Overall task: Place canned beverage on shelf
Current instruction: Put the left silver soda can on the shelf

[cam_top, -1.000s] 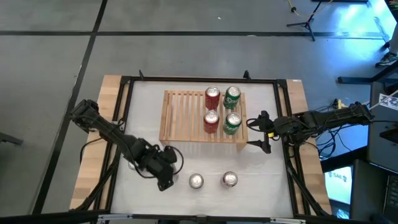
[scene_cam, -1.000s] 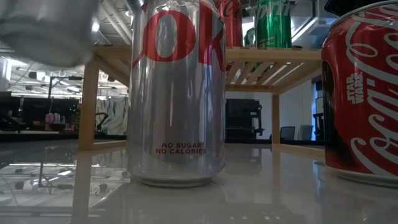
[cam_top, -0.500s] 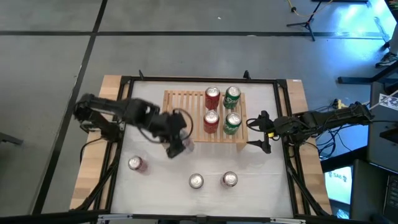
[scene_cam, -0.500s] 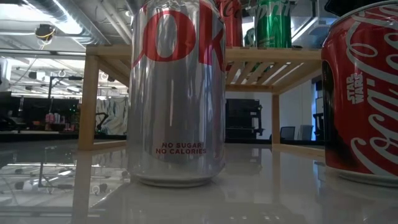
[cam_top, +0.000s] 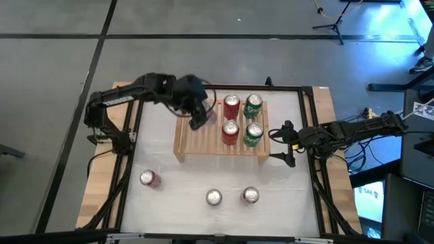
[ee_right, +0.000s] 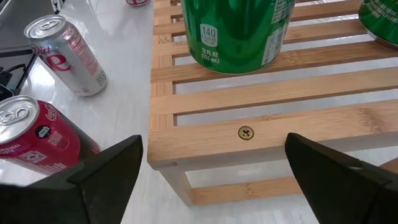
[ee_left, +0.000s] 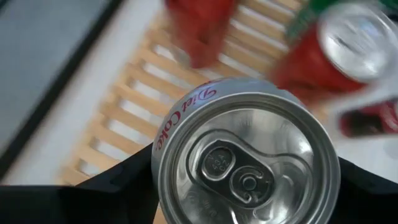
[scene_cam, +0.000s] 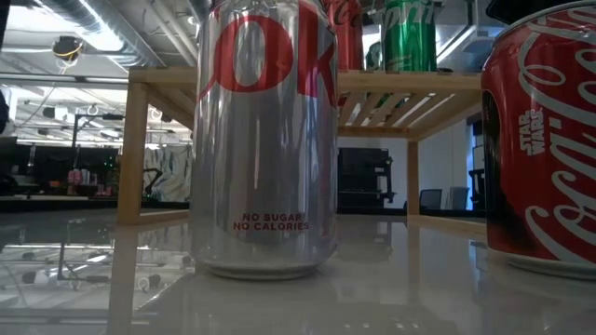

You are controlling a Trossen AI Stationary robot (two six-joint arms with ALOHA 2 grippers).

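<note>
Fingers (ee_left: 112,180) of left gripper (cam_top: 201,116) clamp Diet Coke can (ee_left: 245,158) above shelf (cam_top: 196,146).

Grey concrete floor (cam_top: 54,81) surrounds the table; ceiling lights (scene_cam: 102,42) overhead.

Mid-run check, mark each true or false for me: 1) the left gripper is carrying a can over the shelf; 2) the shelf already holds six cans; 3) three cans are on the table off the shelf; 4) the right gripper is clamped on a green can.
1) True. The left gripper holds a Diet Coke can above the shelf.
2) False. Four cans stand on it: two red cans and two green cans, all toward its right end.
3) True. One can at the left and two cans near the front edge stand on the table.
4) False. The right gripper waits open beside the shelf's right end, holding nothing.
</note>
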